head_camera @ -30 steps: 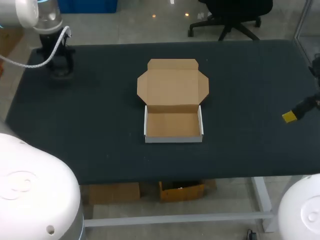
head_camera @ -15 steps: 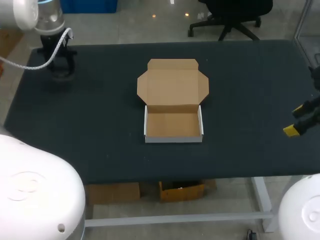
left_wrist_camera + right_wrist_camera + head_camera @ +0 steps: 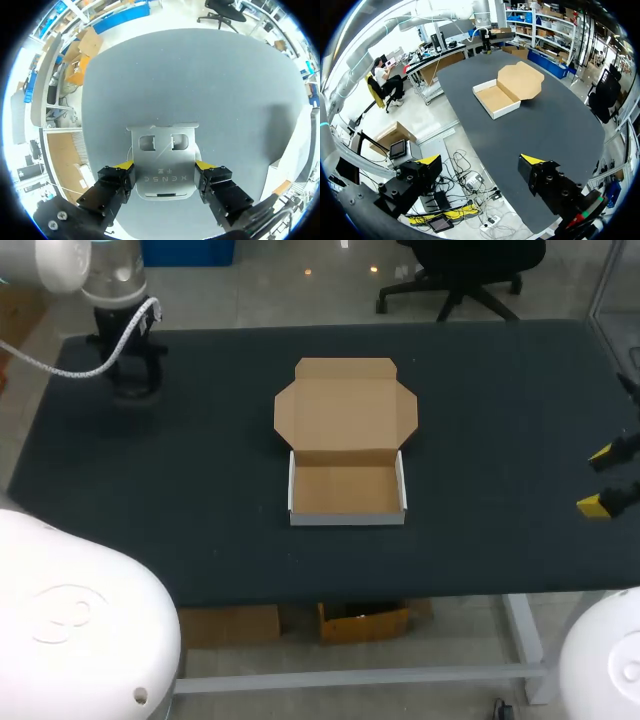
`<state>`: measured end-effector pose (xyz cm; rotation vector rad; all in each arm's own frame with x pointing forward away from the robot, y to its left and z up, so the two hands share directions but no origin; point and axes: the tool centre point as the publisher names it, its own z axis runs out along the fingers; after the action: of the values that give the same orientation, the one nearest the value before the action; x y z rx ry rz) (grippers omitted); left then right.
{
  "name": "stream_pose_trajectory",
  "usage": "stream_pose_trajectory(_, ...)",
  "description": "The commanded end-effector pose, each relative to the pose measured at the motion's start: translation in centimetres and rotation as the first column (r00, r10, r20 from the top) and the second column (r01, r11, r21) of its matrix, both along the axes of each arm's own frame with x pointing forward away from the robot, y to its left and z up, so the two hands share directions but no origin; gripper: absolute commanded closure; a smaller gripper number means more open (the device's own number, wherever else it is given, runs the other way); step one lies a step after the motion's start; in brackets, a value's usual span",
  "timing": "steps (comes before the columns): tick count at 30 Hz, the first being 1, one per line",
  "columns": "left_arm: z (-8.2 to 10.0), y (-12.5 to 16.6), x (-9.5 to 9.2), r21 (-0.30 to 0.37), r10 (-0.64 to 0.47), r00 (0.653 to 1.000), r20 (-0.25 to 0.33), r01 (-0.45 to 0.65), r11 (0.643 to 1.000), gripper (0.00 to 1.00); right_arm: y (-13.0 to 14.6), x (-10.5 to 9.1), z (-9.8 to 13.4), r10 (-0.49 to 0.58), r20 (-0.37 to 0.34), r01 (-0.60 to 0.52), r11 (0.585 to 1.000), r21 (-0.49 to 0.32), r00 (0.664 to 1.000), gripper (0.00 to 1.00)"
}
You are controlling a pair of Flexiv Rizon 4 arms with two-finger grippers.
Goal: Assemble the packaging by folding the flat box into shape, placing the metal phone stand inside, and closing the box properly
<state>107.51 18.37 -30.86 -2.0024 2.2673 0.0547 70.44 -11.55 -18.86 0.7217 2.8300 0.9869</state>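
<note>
My left hand [image 3: 164, 165] grips the metal phone stand [image 3: 161, 177]; my right hand [image 3: 598, 480] hangs open, far from the box [image 3: 347, 518].

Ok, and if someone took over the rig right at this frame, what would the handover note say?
Left gripper: shut on the phone stand, over the far left corner of the table.
Right gripper: open, empty, at the table's right edge.
Box: mid-table, folded into shape, empty, lid lying open behind it.
Done: folding.
Left: put the stand in the box, close the lid.
</note>
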Motion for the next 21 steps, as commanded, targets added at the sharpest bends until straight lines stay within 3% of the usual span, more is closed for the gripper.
stream_pose_trajectory(1, 0.8, -1.0, -1.3, 0.019, -0.007, 1.000, 0.014, 0.007, 1.000, 1.00, 0.2, 0.0, -0.7, 0.044, 0.048, -0.044, 0.999, 0.008, 0.998, 0.00)
stream_pose_trajectory(8, 0.9, -1.6, -2.2, 0.022, -0.014, 1.000, 0.010, 0.013, 1.000, 1.00, 0.9, 2.1, -1.1, 0.084, 0.024, -0.081, 0.994, -0.077, 0.996, 0.00)
stream_pose_trajectory(21, 0.9, -1.8, -3.0, 0.017, -0.026, 1.000, 0.006, 0.026, 1.000, 1.00, 1.4, 3.0, -2.2, 0.144, 0.088, -0.146, 0.989, 0.020, 0.986, 0.00)
